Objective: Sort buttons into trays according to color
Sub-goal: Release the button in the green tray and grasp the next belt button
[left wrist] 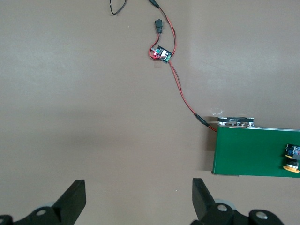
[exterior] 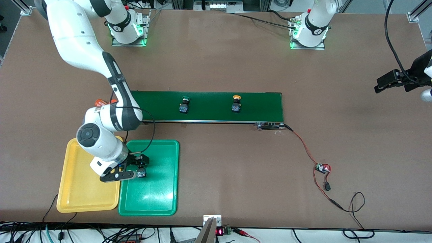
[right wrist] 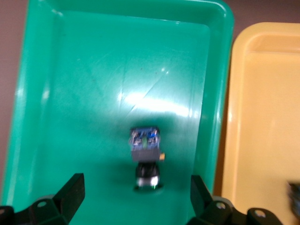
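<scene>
A button (right wrist: pixel 146 157) with a green cap lies on its side in the green tray (exterior: pixel 155 195) (right wrist: pixel 93 70), free of the fingers. My right gripper (exterior: pixel 139 167) (right wrist: pixel 136 199) hangs open just above it. The yellow tray (exterior: pixel 81 189) (right wrist: pixel 262 117) stands beside the green one, partly hidden under the right arm. On the dark-green conveyor belt (exterior: pixel 209 116) stand a green button (exterior: pixel 184 104) and a yellow button (exterior: pixel 236 104) (left wrist: pixel 293 159). My left gripper (exterior: pixel 379 87) (left wrist: pixel 139 201) waits open over bare table at the left arm's end.
An orange cylinder (exterior: pixel 100 102) peeks out by the belt's end under the right arm. A red-and-black cable runs from the belt's motor (exterior: pixel 270 126) to a small circuit board (exterior: pixel 322 167) (left wrist: pixel 161 53). A dark blurred thing (right wrist: pixel 294 197) shows in the yellow tray.
</scene>
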You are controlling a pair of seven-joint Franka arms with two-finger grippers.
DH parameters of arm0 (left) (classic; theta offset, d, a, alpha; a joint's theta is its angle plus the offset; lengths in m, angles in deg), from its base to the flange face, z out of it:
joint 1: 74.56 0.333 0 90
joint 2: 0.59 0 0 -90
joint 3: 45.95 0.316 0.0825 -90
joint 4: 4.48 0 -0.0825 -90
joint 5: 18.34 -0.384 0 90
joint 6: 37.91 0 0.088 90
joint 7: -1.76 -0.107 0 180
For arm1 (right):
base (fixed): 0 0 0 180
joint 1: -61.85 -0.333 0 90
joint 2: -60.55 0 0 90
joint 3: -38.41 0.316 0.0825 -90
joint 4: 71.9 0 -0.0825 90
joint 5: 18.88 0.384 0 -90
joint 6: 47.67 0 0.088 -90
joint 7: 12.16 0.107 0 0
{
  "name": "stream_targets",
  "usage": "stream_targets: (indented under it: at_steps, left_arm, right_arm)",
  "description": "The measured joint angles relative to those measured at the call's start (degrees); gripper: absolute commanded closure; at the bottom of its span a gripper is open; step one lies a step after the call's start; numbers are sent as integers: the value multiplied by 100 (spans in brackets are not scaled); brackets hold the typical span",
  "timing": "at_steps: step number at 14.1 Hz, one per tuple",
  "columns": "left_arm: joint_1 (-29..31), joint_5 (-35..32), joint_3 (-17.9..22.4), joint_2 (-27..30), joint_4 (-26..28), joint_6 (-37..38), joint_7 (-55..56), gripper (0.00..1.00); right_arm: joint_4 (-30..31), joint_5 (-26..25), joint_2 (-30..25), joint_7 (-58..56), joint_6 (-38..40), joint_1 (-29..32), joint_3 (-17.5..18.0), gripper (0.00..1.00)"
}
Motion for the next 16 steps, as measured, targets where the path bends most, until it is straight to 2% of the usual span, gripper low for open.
stream_targets:
  at_steps: [3,6,14,16]
  left_arm:
    - [0,0,0,0,1,-129,-2,0]
    - [0,0,0,0,1,-170,-2,0]
    - [10,0,42,0,2,-190,-2,0]
    - [11,0,47,0,3,-190,-2,0]
  right_arm:
    - [-6,9,-525,680,774,-175,25,0]
    - [123,167,-683,1369,1304,-481,161,0]
    - [1138,395,-864,1992,1370,-579,563,0]
    - [1369,668,-1008,1992,1445,-556,563,0]
